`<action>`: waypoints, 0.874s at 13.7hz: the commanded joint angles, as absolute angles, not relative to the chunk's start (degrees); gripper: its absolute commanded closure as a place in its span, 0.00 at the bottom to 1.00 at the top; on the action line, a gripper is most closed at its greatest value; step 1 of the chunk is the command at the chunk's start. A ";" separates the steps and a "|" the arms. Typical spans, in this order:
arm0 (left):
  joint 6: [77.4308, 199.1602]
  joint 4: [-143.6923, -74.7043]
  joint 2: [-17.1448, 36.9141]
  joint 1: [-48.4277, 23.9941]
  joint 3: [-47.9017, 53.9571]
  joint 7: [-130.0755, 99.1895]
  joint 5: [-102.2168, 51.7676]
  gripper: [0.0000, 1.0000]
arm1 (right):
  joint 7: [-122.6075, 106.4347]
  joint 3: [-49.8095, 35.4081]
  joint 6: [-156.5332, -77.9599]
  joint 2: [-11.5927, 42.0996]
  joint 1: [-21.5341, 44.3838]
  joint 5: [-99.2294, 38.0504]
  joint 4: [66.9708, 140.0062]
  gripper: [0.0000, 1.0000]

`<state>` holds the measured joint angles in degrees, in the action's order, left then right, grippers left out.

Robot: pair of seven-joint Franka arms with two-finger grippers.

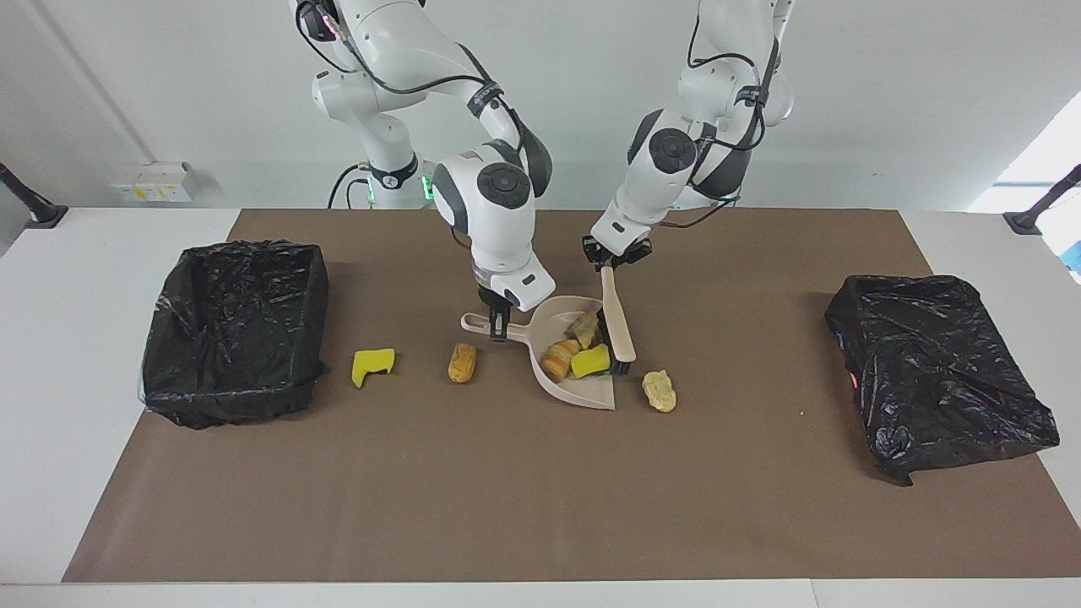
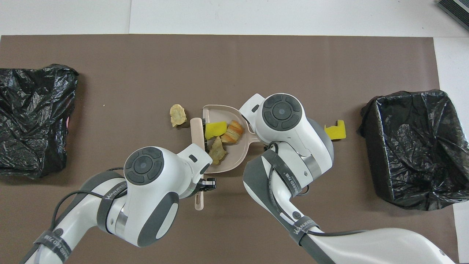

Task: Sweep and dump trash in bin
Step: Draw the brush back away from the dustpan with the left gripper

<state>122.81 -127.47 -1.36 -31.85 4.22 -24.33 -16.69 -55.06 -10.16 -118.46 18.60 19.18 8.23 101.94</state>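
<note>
1. Facing view, nearest the robots: the left gripper (image 1: 619,256) is clamped on the brush (image 1: 617,321) handle, w/ the brush head set down at the dustpan's edge toward the left arm's end, prob. so pieces can be pushed in.
2. The right gripper (image 1: 498,325) is closed on the dustpan handle (image 1: 486,323), apparently so the dustpan (image 1: 583,390) is kept from sliding while it is swept into; its mouth is turned toward the left arm's end.
3. Three trash pieces are held in the pan: a tan chunk (image 1: 583,328), an orange bread-like chunk (image 1: 559,358) and a yellow sponge bit (image 1: 590,361).
4. Slightly farther out, three pieces are left on the mat (image 1: 540,507): a pale chunk (image 1: 660,391) just beside the pan mouth, a bread chunk (image 1: 462,362) and a yellow sponge (image 1: 372,365) toward the right arm's end.
5. An open bag-lined bin (image 1: 234,333) is placed at the right arm's end, close to the pan-holding arm, so dumping there looks easiest; a second bin (image 1: 937,371), its bag draped over it, is at the left arm's end.
</note>
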 commanded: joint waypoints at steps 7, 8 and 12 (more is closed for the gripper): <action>104.50 -123.57 -8.79 -25.49 2.81 -19.07 -17.06 1.00 | -55.90 -10.63 -119.62 18.02 18.98 7.65 103.36 1.00; 105.02 -123.40 -8.53 -24.10 2.55 -18.81 -15.14 1.00 | -55.90 -10.63 -119.71 18.02 18.90 7.65 103.36 1.00; 109.40 -122.61 -6.78 -16.90 2.46 -12.15 -12.06 1.00 | -55.63 -10.63 -119.71 18.02 18.98 7.56 103.36 1.00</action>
